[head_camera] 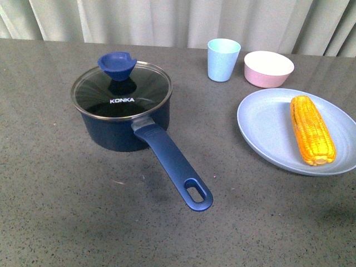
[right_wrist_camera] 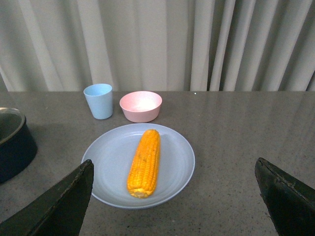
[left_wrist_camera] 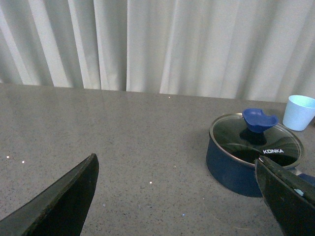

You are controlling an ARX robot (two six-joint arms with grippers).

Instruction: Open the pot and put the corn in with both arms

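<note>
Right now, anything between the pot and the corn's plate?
Nothing. In the front view, only bare tabletop lies between the pot and the plate; the cup and pink bowl sit further back, off that stretch. The right wrist view agrees.

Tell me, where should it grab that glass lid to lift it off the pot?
By the blue knob at the centre of the lid, coming from straight above. It stands up from the glass, likely narrow enough to pinch, while the glass is flat and its rim sits flush on the pot.
</note>
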